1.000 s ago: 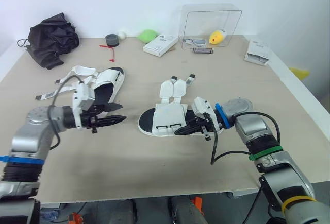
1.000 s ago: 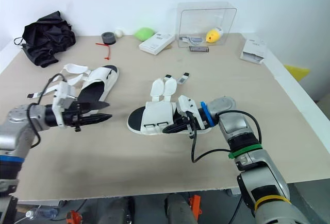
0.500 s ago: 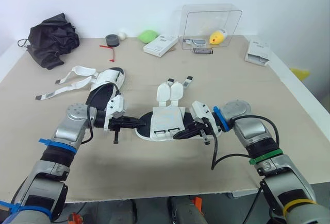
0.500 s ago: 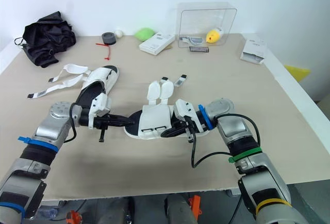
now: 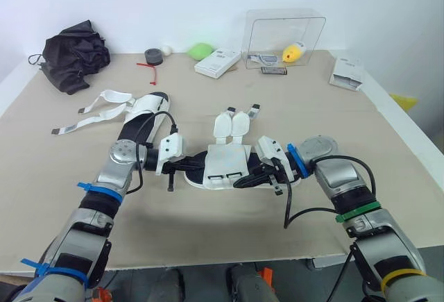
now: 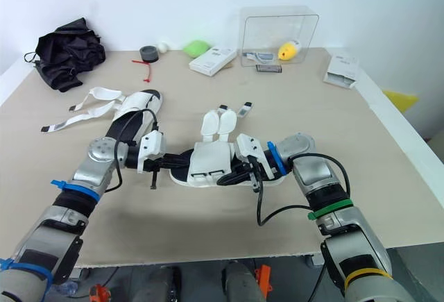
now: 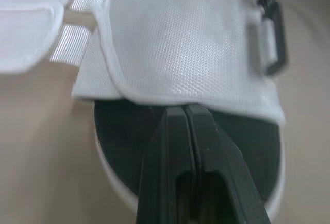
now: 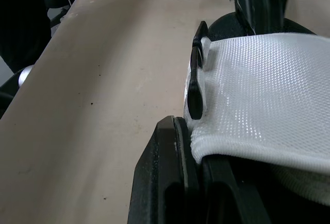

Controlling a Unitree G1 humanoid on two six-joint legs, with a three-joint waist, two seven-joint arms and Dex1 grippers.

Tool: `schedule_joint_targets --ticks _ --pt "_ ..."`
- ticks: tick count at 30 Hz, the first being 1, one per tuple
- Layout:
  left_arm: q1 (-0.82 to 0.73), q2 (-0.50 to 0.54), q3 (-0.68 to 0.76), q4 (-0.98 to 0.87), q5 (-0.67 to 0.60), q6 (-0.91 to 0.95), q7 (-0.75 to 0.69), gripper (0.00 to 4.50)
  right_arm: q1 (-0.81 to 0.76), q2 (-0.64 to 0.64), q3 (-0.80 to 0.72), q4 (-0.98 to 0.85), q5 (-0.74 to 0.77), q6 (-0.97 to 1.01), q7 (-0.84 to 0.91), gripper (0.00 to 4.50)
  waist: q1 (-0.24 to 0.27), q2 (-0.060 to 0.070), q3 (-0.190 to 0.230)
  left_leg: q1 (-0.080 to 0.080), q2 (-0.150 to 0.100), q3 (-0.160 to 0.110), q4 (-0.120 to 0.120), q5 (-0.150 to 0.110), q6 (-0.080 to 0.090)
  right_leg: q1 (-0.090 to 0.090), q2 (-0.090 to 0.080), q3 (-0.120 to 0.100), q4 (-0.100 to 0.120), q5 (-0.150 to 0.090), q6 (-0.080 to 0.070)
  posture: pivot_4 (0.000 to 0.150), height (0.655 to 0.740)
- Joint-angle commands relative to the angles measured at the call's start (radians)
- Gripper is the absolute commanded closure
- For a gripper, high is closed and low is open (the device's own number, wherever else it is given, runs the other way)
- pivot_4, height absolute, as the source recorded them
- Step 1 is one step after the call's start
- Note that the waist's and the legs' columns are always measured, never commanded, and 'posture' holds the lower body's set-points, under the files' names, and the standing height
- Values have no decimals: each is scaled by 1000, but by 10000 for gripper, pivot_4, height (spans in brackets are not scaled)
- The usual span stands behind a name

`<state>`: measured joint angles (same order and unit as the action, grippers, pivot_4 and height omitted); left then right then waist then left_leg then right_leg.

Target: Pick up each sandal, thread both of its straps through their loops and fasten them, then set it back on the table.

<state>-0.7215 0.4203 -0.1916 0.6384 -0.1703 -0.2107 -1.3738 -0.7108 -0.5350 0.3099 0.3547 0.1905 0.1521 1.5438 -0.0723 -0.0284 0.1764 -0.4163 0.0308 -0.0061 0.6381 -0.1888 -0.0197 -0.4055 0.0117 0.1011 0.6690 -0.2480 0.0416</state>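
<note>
Currently the white mesh sandal with a black sole [image 5: 227, 163] lies flat near the centre of the table [image 5: 208, 232]. Both white strap tabs [image 5: 232, 124] are unthreaded and splay toward the far edge. Left tool [image 7: 183, 116]: fingers pressed together, tip resting on the insole at one end. Right tool [image 5: 252, 177]: apparently pinching the upper's near edge beside the black loops [image 8: 195, 85]. Risk: the closed left tool has no hold, so on lifting the sandal may pivot, or the mesh may slip free.
</note>
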Motion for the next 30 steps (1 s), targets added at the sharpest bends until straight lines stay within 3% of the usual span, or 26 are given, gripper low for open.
schedule_joint_targets --ticks 1,9,23,30 --pt "-14 -22 -24 2 -16 27 -76 44750 20 12 47 -22 -17 4 29 45000 0 0 0 0 0 0 0 0 0 0 0 0 0 0 0 1500 7400" --pt "62 15 -27 -60 -27 96 -159 44750 -36 24 16 72 -40 -26 -18 45000 -8 0 0 1 1 0 -1 -1 1 -1 1 0 0 -1 -2 1500 7400" --pt "78 7 18 21 23 -12 14 44750 -24 4 8 106 -25 -20 7 45000 -3 0 -1 9 0 0 1 0 0 7 0 1 3 0 -1 1500 7400" --pt "94 -6 -24 43 39 -52 7 44750 7 0 -3 74 -17 9 -7 45000 -1 0 -3 9 0 0 1 2 1 8 0 1 3 1 -1 1500 7400"
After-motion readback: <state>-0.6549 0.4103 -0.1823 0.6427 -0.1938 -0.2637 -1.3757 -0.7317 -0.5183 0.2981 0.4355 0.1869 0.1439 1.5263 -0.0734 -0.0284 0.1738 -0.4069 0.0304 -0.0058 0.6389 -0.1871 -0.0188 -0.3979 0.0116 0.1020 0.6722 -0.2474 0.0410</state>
